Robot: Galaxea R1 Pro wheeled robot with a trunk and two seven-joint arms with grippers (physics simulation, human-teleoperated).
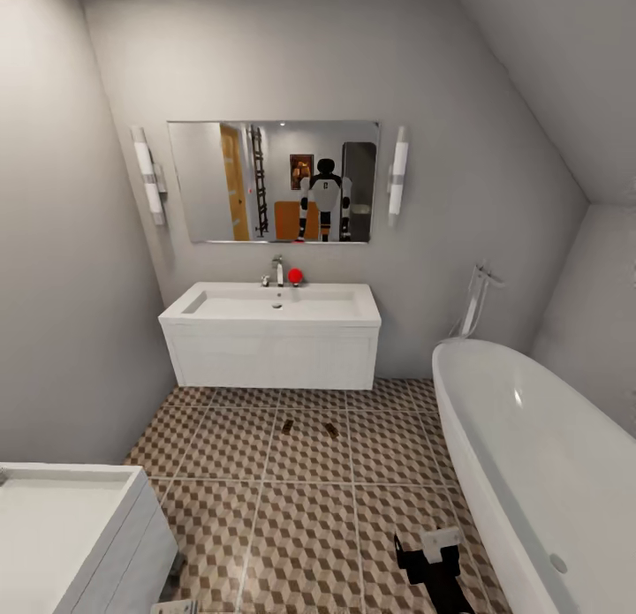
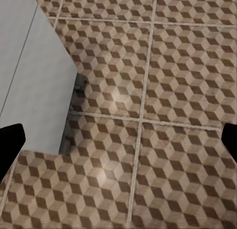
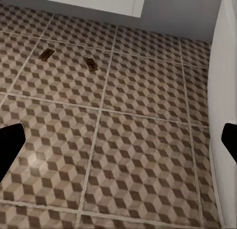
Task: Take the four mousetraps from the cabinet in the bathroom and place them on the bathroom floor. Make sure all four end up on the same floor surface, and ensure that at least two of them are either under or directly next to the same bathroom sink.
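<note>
Two mousetraps [image 1: 288, 426] [image 1: 330, 430] lie side by side on the cube-patterned bathroom floor [image 1: 300, 517], just in front of the white bathroom sink [image 1: 276, 305] on its wall-hung vanity. The right wrist view shows the same two mousetraps [image 3: 46, 54] [image 3: 91, 65] ahead of my right gripper [image 3: 118, 145], which is open and holds nothing. That right gripper [image 1: 430, 557] hangs low over the tiles near the bathtub. My left gripper [image 2: 118, 140] is open and empty above bare tiles. The cabinet itself is in view.
An oval white bathtub [image 1: 539, 455] runs along the right side. The white cabinet [image 1: 71, 526] stands at the near left, its corner [image 2: 29, 75] beside my left gripper. A mirror [image 1: 274, 181] over the sink reflects the robot. A red object [image 1: 295, 276] sits by the tap.
</note>
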